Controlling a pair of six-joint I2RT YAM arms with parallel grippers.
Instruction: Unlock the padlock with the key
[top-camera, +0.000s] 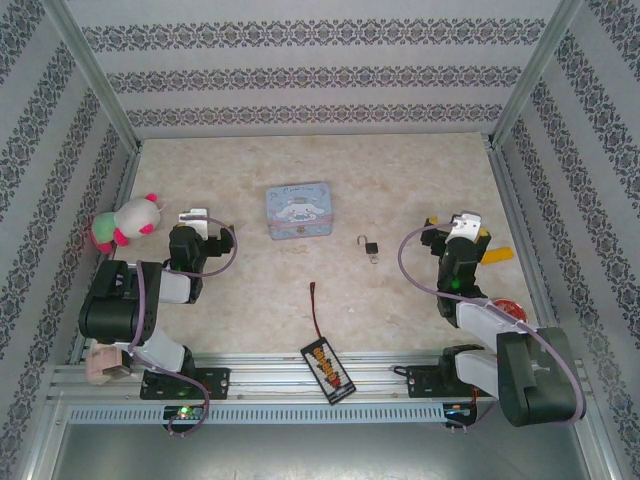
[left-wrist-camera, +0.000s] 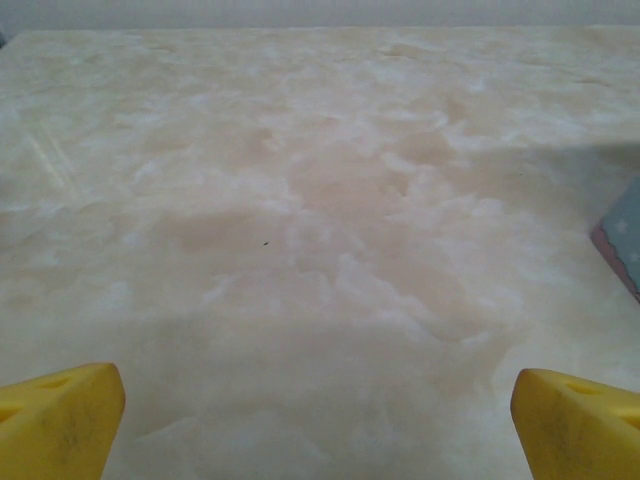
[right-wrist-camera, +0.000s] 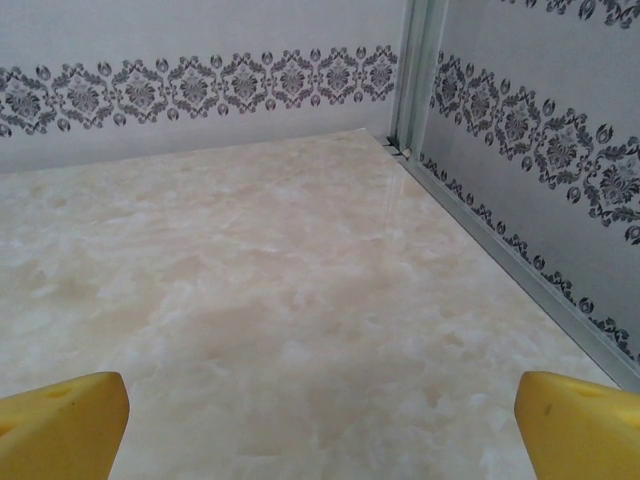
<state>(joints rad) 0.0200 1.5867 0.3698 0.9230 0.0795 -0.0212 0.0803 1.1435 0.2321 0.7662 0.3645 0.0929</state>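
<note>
The tiny dark padlock (top-camera: 369, 244) with its thin silvery shackle lies on the marble table right of centre. A small silvery piece that looks like the key (top-camera: 375, 258) lies against its near side; the two are too small to tell apart clearly. My left gripper (top-camera: 192, 216) hovers at the left of the table, well away from the lock. Its yellow fingers (left-wrist-camera: 60, 415) stand wide apart over bare table, so the left gripper (left-wrist-camera: 320, 420) is open. My right gripper (top-camera: 461, 224) is to the right of the padlock. It (right-wrist-camera: 320, 425) is open too, holds nothing and faces the far right corner.
A pale-blue cartoon tin (top-camera: 299, 210) sits behind the centre, its corner (left-wrist-camera: 624, 240) showing in the left wrist view. A white-and-pink plush toy (top-camera: 126, 222) lies at the far left. A thin red wire (top-camera: 318, 312) runs to a black tag (top-camera: 328, 371) at the near edge. Patterned walls (right-wrist-camera: 540, 150) close in the table.
</note>
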